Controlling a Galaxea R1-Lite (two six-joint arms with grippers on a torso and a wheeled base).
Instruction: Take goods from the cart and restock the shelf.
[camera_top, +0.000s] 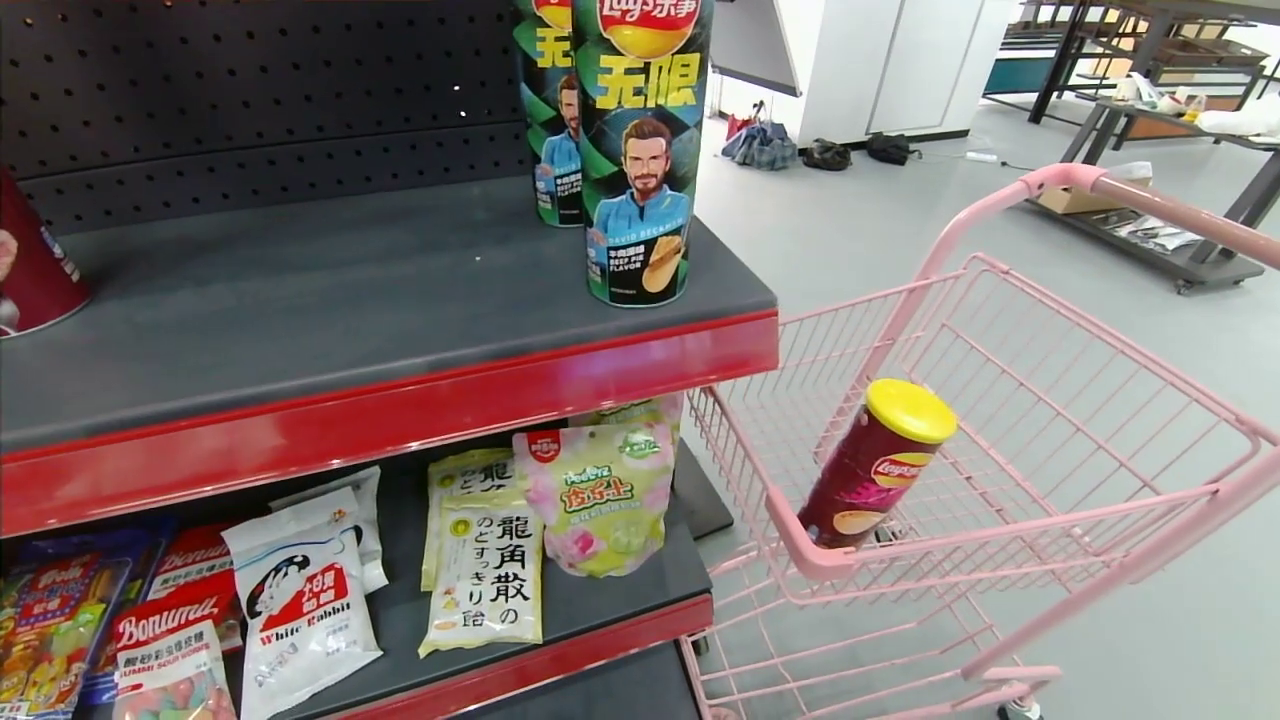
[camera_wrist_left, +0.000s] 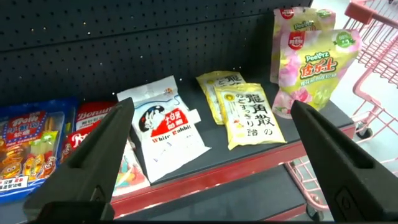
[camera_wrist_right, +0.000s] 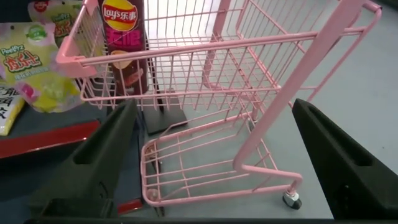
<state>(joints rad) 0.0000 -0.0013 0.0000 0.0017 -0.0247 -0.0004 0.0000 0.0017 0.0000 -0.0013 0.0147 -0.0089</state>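
Observation:
A maroon chip can (camera_top: 875, 465) with a yellow lid leans inside the pink cart (camera_top: 990, 545), to the right of the shelf. In the right wrist view the same can (camera_wrist_right: 124, 46) stands behind the cart's rim (camera_wrist_right: 205, 48), with my right gripper (camera_wrist_right: 214, 106) open in front of the basket and nothing between its fingers. The grey upper shelf (camera_top: 350, 290) with a red edge holds two green chip cans (camera_top: 640, 150) at its right end. My left gripper (camera_wrist_left: 211, 109) is open and empty, facing the lower shelf's candy bags.
A red can (camera_top: 35, 265) sits at the upper shelf's far left, with bare shelf between it and the green cans. White (camera_wrist_left: 168, 127), yellow (camera_wrist_left: 249, 115) and pink-green (camera_wrist_left: 311, 68) bags lie on the lower shelf. The cart has a lower tray (camera_wrist_right: 205, 168). Open floor lies beyond it.

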